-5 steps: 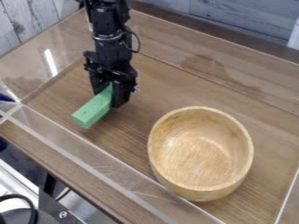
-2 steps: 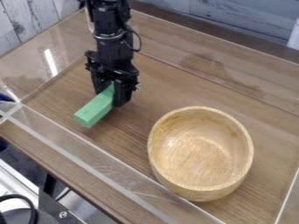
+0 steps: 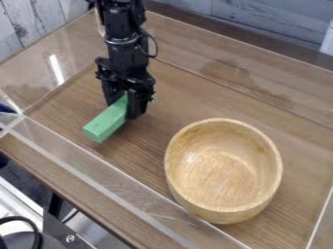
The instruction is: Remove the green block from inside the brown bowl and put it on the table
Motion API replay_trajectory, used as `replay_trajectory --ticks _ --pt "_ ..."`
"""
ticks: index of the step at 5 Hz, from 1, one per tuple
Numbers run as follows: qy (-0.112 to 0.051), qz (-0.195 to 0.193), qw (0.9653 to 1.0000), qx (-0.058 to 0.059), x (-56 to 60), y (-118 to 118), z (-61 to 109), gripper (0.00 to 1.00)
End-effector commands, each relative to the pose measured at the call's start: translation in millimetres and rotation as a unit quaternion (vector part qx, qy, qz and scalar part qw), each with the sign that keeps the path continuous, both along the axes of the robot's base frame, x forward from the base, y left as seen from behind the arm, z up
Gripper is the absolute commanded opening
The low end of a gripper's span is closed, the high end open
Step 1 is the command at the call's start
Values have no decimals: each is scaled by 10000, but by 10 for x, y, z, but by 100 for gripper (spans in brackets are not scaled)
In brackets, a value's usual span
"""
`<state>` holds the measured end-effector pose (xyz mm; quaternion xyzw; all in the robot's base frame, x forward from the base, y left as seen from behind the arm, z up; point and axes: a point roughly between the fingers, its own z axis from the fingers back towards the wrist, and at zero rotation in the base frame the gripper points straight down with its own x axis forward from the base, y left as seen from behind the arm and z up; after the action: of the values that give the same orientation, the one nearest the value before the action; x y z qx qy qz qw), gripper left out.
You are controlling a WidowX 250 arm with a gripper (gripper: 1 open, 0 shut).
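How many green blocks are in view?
1: the green block is held in the gripper, left of the bowl in the picture. None shows inside the bowl.

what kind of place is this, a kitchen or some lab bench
Looks like a robotics lab bench or test setup rather than a kitchen: a small black robot arm over a wood-grain tabletop, a low clear wall along its edge, and dark cables beyond it.
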<state>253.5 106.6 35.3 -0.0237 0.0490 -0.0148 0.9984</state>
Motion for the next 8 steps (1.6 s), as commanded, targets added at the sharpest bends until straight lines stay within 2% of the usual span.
replay_trajectory --ticks 1,8 --pt "-262 72 9996 92 111 80 135 0" --pt "-284 222 9993 8 195 153 148 0"
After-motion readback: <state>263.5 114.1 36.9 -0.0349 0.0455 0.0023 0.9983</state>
